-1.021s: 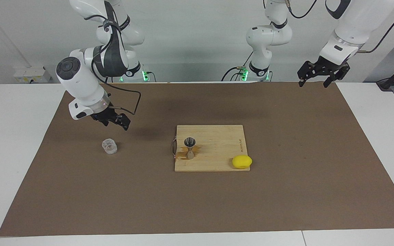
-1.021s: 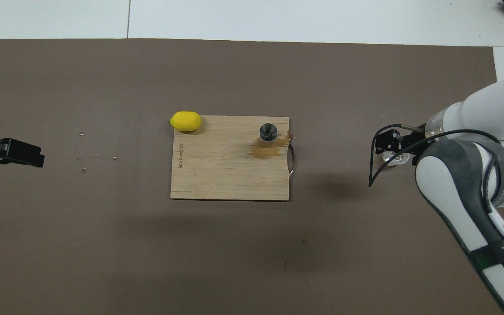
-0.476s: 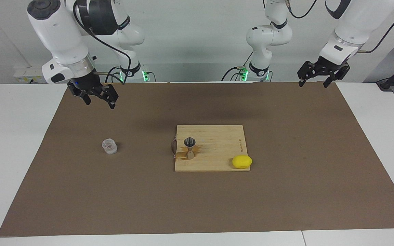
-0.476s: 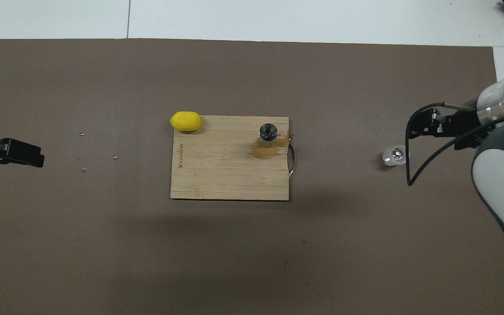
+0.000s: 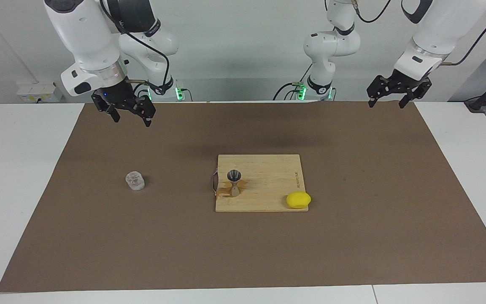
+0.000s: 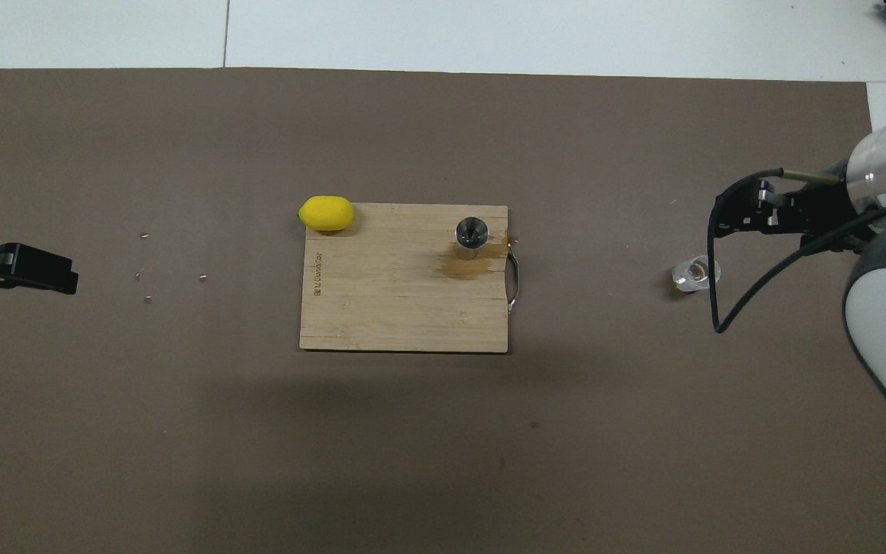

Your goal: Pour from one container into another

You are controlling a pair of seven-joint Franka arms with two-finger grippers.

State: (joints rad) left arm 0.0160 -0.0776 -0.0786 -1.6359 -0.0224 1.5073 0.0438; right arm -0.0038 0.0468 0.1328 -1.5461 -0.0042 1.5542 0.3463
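Note:
The small clear glass tumbler [image 5: 135, 181] [image 6: 694, 274] stands alone on the brown mat toward the right arm's end. The steel jigger [image 5: 234, 182] [image 6: 471, 234] stands upright on the wooden cutting board [image 5: 268, 173] [image 6: 397, 308], with a wet brownish stain beside it. My right gripper [image 5: 131, 121] [image 6: 724, 221] hangs open and empty, high over the mat near the tumbler, well clear of it. My left gripper [image 5: 387, 104] [image 6: 66, 278] waits open and empty, raised over the middle of its end of the mat.
A yellow lemon [image 5: 298, 199] [image 6: 326, 213] rests at the board's corner farthest from the robots, toward the left arm's end. The board has a metal handle [image 6: 514, 283] on its tumbler side. A few crumbs [image 6: 147, 298] lie on the mat.
My right gripper has lifted from just above the tumbler and drawn back high toward its base, then shifted slightly toward the table's middle. The tumbler stayed on the mat. The left arm is still.

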